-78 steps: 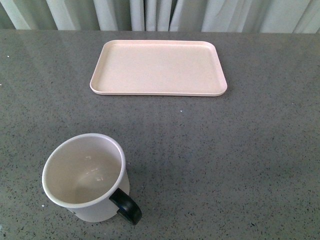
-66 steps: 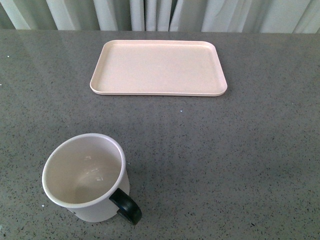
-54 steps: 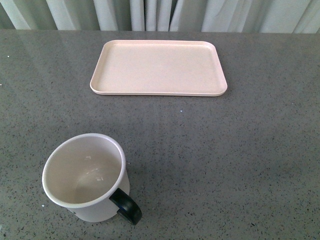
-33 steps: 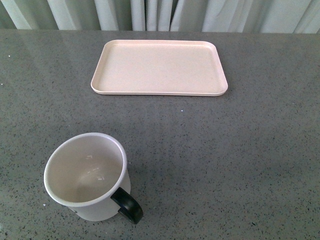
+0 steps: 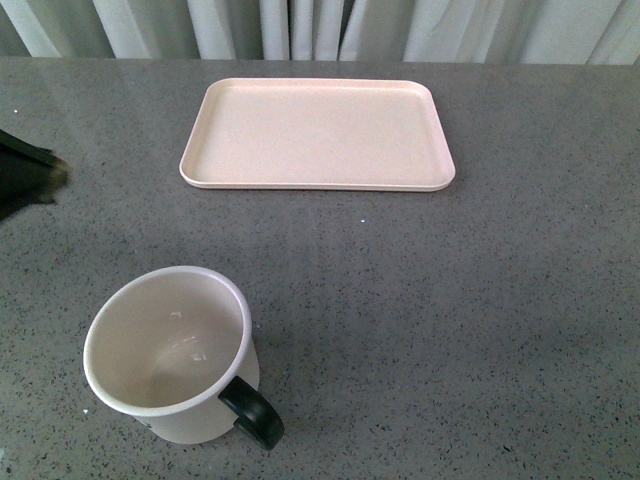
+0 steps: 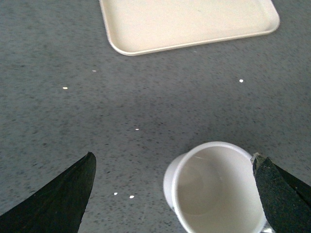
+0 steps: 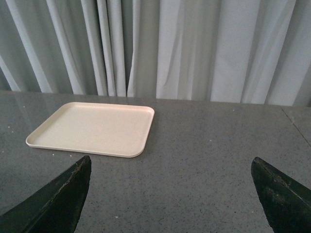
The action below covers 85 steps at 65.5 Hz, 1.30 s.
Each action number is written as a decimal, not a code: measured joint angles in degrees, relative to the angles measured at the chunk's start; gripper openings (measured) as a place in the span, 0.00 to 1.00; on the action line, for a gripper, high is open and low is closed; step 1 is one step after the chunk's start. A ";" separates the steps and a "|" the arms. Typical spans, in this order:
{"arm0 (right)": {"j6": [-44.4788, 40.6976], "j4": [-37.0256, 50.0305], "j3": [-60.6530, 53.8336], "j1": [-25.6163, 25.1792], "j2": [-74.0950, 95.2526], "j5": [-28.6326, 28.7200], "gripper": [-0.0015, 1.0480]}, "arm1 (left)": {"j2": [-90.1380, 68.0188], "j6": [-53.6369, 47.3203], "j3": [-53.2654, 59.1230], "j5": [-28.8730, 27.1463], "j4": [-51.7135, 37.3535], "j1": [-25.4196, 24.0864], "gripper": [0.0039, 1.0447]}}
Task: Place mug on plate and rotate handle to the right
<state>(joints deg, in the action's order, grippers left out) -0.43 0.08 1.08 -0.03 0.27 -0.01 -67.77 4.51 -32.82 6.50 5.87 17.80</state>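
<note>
The white mug stands upright on the grey table near the front left, its black handle pointing front-right. The cream-pink plate lies empty at the back middle. My left gripper is open above the mug; one finger is beside the rim, the other finger is well apart. A dark part of the left arm shows at the left edge of the front view. My right gripper is open and empty over bare table, the plate ahead of it.
The grey speckled table stretches to pale curtains at the back. The curtains also fill the back of the right wrist view.
A dark part of my left arm has come into the front view at the left edge. The mug and plate have not moved.
</note>
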 joint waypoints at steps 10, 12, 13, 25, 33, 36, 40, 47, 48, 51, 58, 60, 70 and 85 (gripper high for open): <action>0.02 0.00 0.00 0.00 0.00 0.00 0.91 | -4.46 -0.63 -0.59 0.39 -0.42 2.34 0.91; 0.00 0.00 0.00 0.00 0.00 0.00 0.91 | -5.27 -0.81 -0.59 0.33 -0.48 2.71 0.91; 0.00 0.00 0.00 0.00 0.00 0.00 0.91 | -5.51 -0.87 -0.59 0.33 -0.50 2.80 0.91; 0.00 0.00 0.00 0.00 0.00 0.00 0.91 | -7.96 -2.60 -0.83 0.02 -0.50 3.08 0.91; 0.00 0.00 0.00 0.00 0.00 0.00 0.91 | -8.94 -4.48 -1.29 1.77 0.57 2.64 0.91; 0.00 0.00 0.00 0.00 0.00 0.00 0.91 | -9.46 -5.60 -1.38 2.40 1.14 2.32 0.91; 0.00 0.00 0.00 0.00 0.00 0.00 0.91 | -10.10 -6.73 -1.46 2.62 1.64 1.95 0.91; 0.00 0.00 0.00 0.00 0.00 0.00 0.91 | -11.56 -8.26 -1.95 3.30 2.38 1.44 0.91; 0.00 0.00 0.00 0.00 0.00 0.00 0.91 | -11.96 -8.66 -2.10 3.56 2.54 1.36 0.91; 0.00 0.00 0.00 0.00 0.00 0.00 0.91 | -12.74 -9.62 -2.43 3.82 2.84 1.20 0.91; 0.00 0.00 0.00 0.00 0.00 0.00 0.91 | -14.64 -11.08 -3.17 4.26 3.37 0.85 0.91; 0.00 0.00 0.00 0.00 0.00 0.00 0.91 | -15.21 -11.43 -3.45 4.26 3.56 0.74 0.91; 0.00 0.00 0.00 0.00 0.00 0.00 0.91 | -18.16 -13.88 -4.76 5.07 4.57 0.68 0.91; 0.00 0.00 0.00 0.00 0.00 0.00 0.91 | -24.33 -15.50 -8.41 5.55 5.16 0.22 0.91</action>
<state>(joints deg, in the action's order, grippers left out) -0.43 0.08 1.08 -0.03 0.27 -0.01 -92.09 -10.98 -41.23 12.05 11.03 18.02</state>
